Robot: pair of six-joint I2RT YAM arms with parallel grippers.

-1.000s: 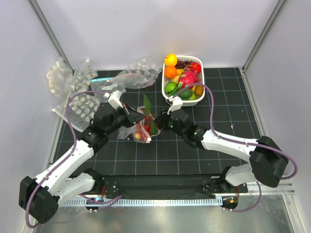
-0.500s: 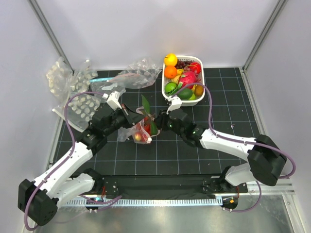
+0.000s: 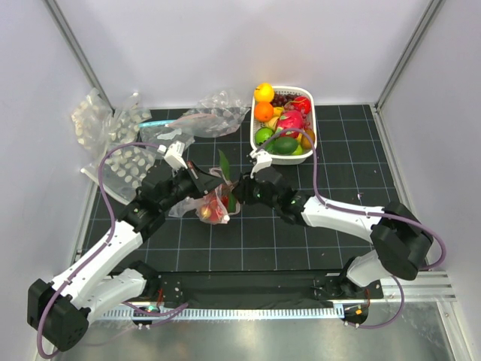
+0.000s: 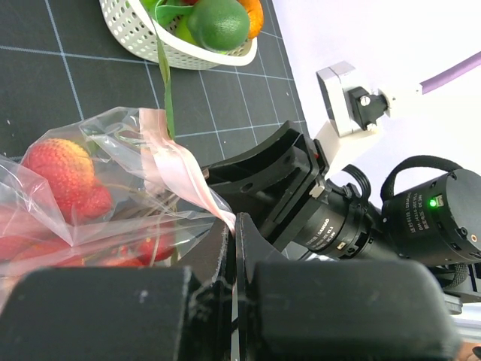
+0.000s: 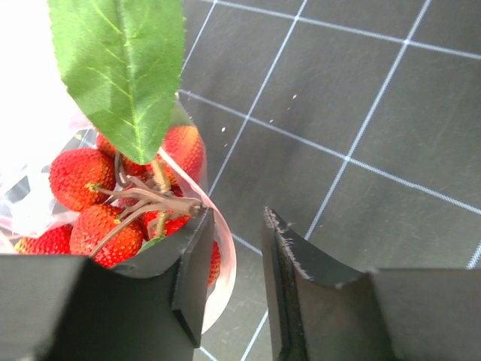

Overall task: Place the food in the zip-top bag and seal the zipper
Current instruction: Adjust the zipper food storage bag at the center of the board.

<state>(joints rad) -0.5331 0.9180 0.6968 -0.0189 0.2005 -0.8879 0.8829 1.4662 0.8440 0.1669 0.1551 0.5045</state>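
Note:
The clear zip-top bag (image 3: pixel 197 204) hangs just above the mat with the bunch of red strawberries (image 3: pixel 213 211) inside and a green leaf (image 3: pixel 225 162) sticking out. My left gripper (image 4: pixel 235 226) is shut on the bag's pinkish zipper (image 4: pixel 176 162) edge. My right gripper (image 5: pixel 237 218) is open at the bag's mouth. Its left finger (image 5: pixel 192 263) rests against the strawberries (image 5: pixel 83 180), and the pink rim (image 5: pixel 228 263) curves between its jaws. The pink dragon fruit (image 3: pixel 291 120) lies in the basket.
A white basket (image 3: pixel 313 113) of toy fruit stands at the back, right behind the right arm. Several crumpled clear bags (image 3: pixel 214 113) and dotted bags (image 3: pixel 124 162) lie along the back left. Grey walls close in both sides.
My right gripper has slid left to the bag's mouth. The bag and strawberries have shifted slightly left. The left gripper keeps its grip.

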